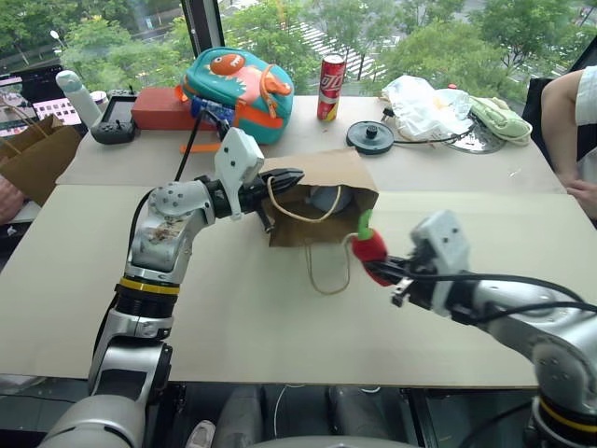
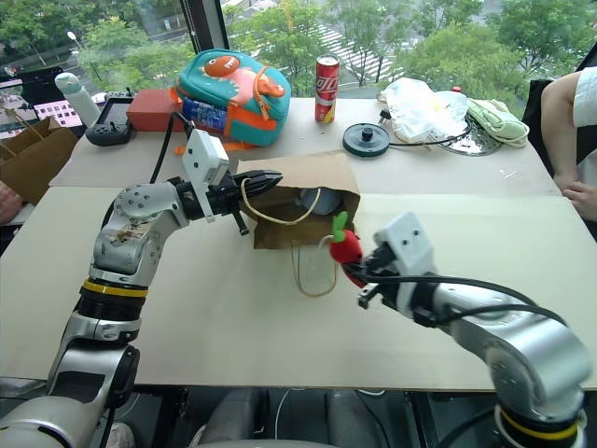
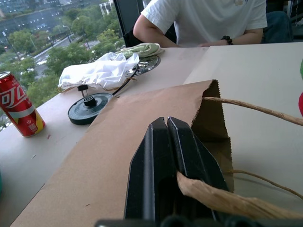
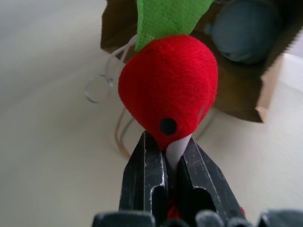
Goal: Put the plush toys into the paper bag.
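Along the table's (image 1: pixel 280 327) far edge a backpack (image 1: pixel 241 89) and can (image 1: pixel 330 88) are sitting, while mid-table the left gripper (image 1: pixel 289 175) is pinching the paper bag's (image 1: pixel 326 177) handle; from the right wrist, the right gripper (image 4: pixel 171 158) is clamping the red plush toy (image 4: pixel 170 87) before the bag's mouth, bluish-grey toy (image 4: pixel 244 30) lying inside.

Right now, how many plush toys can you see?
2. The red chili plush toy is held in the right gripper, just outside the paper bag. The bluish-grey plush toy lies inside the bag. More may be hidden inside.
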Robot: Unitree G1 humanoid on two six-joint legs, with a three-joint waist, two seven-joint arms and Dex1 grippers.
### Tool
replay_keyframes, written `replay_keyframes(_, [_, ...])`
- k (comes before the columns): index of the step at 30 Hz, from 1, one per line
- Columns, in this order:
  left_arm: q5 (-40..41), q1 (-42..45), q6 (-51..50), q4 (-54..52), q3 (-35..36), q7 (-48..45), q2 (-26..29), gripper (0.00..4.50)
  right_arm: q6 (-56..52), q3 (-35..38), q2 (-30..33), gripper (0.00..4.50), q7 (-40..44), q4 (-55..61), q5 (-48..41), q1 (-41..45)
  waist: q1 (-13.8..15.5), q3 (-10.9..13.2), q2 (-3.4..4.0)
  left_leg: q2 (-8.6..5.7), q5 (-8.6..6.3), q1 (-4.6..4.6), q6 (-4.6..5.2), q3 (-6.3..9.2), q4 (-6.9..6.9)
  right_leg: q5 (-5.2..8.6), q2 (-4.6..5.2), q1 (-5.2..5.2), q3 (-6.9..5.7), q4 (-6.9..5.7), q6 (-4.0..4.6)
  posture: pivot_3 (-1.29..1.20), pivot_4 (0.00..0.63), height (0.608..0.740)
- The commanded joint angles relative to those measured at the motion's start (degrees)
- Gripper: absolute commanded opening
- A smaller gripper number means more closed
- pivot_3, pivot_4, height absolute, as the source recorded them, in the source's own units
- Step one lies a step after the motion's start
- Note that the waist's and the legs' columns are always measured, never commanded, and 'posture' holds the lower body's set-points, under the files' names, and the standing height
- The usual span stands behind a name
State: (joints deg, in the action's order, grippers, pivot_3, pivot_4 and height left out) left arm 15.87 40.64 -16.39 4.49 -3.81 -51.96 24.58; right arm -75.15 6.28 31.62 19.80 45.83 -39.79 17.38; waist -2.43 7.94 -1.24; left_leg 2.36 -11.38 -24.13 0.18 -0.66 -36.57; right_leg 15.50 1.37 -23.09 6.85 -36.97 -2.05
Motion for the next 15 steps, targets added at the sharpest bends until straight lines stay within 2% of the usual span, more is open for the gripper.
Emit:
replay_keyframes(1, [0.49,1.57,0.50,-1.64,0.66,0.02,0.43,0.00,0.30,-4.03,-2.44,0.21,-3.92,-2.93,2.96,3.97,0.01,0.00,0.00,-0.01,0.00,-0.01,0.00,0.00,0.00,0.00,0.01,-0.01,0.00,0.00,0.00,0.00,0.150,0.733])
replay_keyframes(3, [0.63,1.67,0.30,-1.83,0.61,0.00,0.39,0.00,1.42,-7.70,-2.20,0.21,-4.25,-4.75,4.92,5.27,0.04,0.00,0.01,0.00,0.00,-0.02,0.00,0.01,0.00,-0.01,0.01,-0.02,-0.01,0.00,0.01,0.00,0.150,0.733])
replay_keyframes(11, [0.60,2.04,0.32,-1.67,0.50,-0.33,0.42,0.00,6.61,-14.54,-4.91,0.21,-5.75,-15.70,12.20,10.35,0.09,0.00,0.01,-0.01,0.00,-0.04,0.00,0.01,0.00,-0.01,0.01,-0.04,-0.01,0.00,0.02,0.00,0.150,0.733])
replay_keyframes(15, [0.56,1.78,0.38,-1.86,0.21,-0.51,0.30,0.00,7.76,-17.54,-8.68,0.21,-6.85,-21.06,15.34,16.11,-0.23,-0.01,0.01,0.00,0.00,-0.04,0.00,0.00,0.00,-0.01,0.00,-0.07,0.00,-0.03,0.02,0.00,0.150,0.733])
